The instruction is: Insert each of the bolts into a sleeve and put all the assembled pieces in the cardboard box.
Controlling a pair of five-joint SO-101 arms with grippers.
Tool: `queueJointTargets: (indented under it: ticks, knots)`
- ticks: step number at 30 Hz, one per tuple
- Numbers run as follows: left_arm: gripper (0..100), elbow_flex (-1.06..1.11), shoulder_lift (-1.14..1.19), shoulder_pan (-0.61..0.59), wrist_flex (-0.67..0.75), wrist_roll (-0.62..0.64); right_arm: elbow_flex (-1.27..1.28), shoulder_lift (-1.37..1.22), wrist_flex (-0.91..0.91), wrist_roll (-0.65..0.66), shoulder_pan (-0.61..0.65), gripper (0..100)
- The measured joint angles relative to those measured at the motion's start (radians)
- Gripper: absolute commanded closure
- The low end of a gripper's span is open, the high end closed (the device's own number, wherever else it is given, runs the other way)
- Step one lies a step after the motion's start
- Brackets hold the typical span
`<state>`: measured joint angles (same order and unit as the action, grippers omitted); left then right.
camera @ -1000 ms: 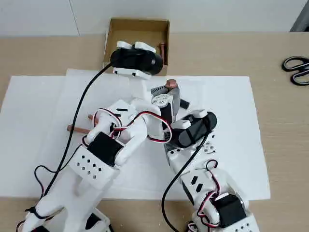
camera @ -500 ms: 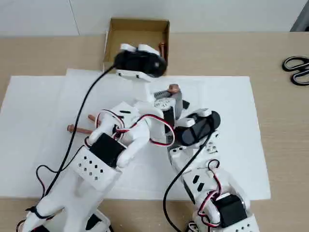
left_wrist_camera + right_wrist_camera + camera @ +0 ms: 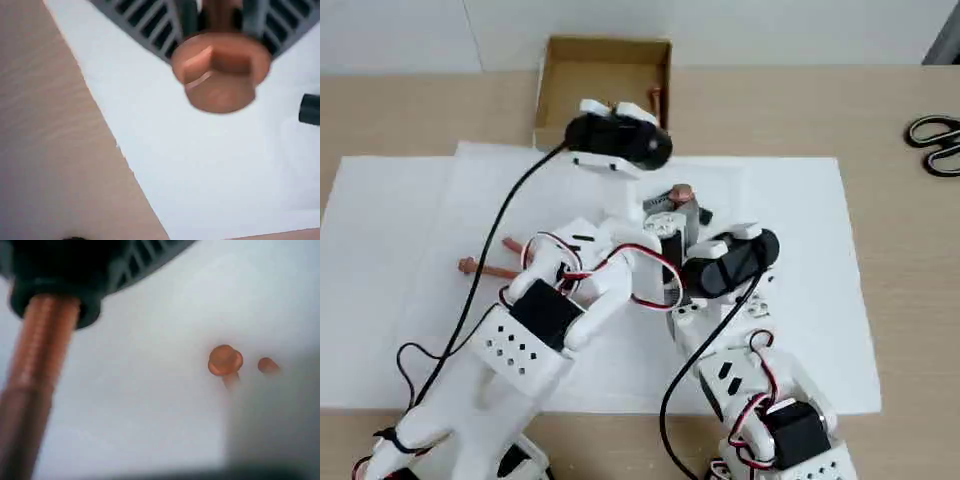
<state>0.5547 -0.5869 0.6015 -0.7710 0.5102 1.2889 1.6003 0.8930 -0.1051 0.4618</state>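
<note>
Your bolt (image 3: 220, 70) hangs over the white paper (image 3: 800, 250), just near of the cardboard box (image 3: 605, 75). Its long axis tilts steeply, with the hex head up and far and the threaded shank running down to the mouth of the black sleeve (image 3: 50, 302). Your left gripper (image 3: 220, 17) pinches it under the head, and your right gripper (image 3: 70, 275) clamps the sleeve. Two loose bolts (image 3: 225, 361) lie to the left.

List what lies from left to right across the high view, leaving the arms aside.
loose bolts → cardboard box → gripped bolt → scissors
</note>
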Motion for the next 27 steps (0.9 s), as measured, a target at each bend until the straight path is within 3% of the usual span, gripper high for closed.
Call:
queueJointTargets:
  ticks: [19,27]
  knots:
    - [100,-0.002,-0.003,0.006,-0.164,-0.017,0.002,-0.003,0.002,-0.003,0.002,99.5]
    - [100,0.0,-0.003,0.063,-0.212,-0.017,0.0,-0.002,0.002,-0.003,0.0,99.5]
